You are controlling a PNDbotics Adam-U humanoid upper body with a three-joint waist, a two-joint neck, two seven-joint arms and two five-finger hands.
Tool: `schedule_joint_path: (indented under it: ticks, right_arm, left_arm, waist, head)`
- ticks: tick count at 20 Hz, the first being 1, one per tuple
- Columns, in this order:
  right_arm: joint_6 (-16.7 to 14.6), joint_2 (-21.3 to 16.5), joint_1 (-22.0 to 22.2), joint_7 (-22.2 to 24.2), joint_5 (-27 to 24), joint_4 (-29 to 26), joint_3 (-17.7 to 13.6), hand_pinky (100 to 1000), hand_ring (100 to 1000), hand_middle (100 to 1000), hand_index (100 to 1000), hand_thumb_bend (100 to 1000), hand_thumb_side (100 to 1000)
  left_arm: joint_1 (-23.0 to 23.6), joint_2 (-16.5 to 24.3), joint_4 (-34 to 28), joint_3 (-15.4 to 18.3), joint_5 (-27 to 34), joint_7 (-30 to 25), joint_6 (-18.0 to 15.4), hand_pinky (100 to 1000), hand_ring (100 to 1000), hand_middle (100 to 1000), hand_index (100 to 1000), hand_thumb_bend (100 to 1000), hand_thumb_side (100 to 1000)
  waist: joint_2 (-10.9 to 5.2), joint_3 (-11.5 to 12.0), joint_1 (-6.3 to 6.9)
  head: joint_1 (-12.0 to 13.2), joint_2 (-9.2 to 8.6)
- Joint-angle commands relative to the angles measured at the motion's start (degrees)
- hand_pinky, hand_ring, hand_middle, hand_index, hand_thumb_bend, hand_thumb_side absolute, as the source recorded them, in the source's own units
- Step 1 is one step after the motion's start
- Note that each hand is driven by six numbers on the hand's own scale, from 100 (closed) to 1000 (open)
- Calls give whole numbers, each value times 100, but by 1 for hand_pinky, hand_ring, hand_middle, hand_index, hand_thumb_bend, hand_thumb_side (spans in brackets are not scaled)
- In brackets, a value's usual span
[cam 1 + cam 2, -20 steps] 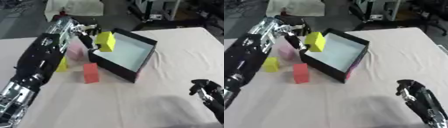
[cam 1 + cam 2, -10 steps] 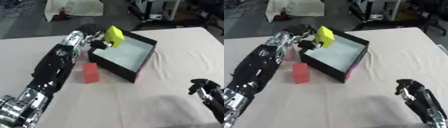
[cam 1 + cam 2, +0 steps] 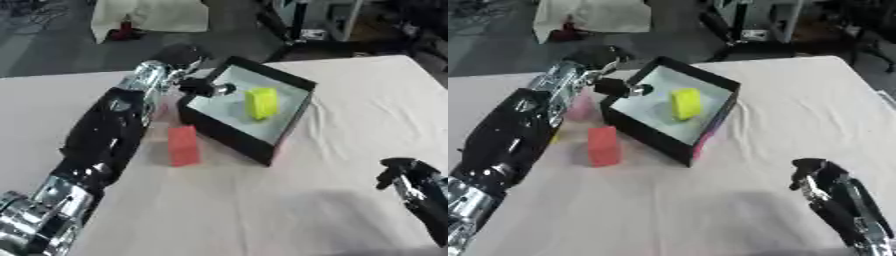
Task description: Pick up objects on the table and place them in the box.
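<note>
A black box (image 3: 231,137) with a pale inside stands at the table's middle back. A yellow block (image 3: 261,103) lies inside it, touched by nothing. My left hand (image 3: 198,86) hangs over the box's left rim, fingers open and empty. A red block (image 3: 183,145) stands on the cloth just left of the box. A pink block (image 3: 581,107) shows partly behind my left arm, and a sliver of yellow (image 3: 554,139) peeks out beside the arm. My right hand (image 3: 819,178) hangs open at the lower right, holding nothing.
A white cloth covers the table (image 3: 262,210). Beyond the far edge are a white sheet (image 3: 149,15) on the floor and dark equipment (image 3: 319,25). My left arm (image 3: 105,135) lies across the table's left side.
The left hand carried the yellow block over the box and let it go; the block now lies inside. The right hand has stayed where it was.
</note>
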Motion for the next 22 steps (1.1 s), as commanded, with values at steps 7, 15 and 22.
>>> schedule_joint_path:
  ticks: [7,15,22]
  right_arm:
    - [0,-91,10,-42,40,-74,-46,708,492,491,679,100,504]
    - [-7,-120,-2,-46,40,-80,-47,708,492,491,679,100,499]
    - [-8,-111,-2,-45,30,-82,-50,708,492,491,679,100,503]
  left_arm:
    - [97,1757,-1799,-941,2381,-2607,-726,783,751,780,917,540,935]
    - [852,2250,-2502,-1661,2870,-2915,-496,770,742,769,911,578,917]
    - [1162,2043,-2463,-1738,2366,-2916,-512,772,739,766,907,578,883]
  waist:
    - [-89,54,7]
    - [-97,39,27]
    - [-87,36,10]
  head:
    - [-76,-10]
    - [-66,-10]
    - [-57,-10]
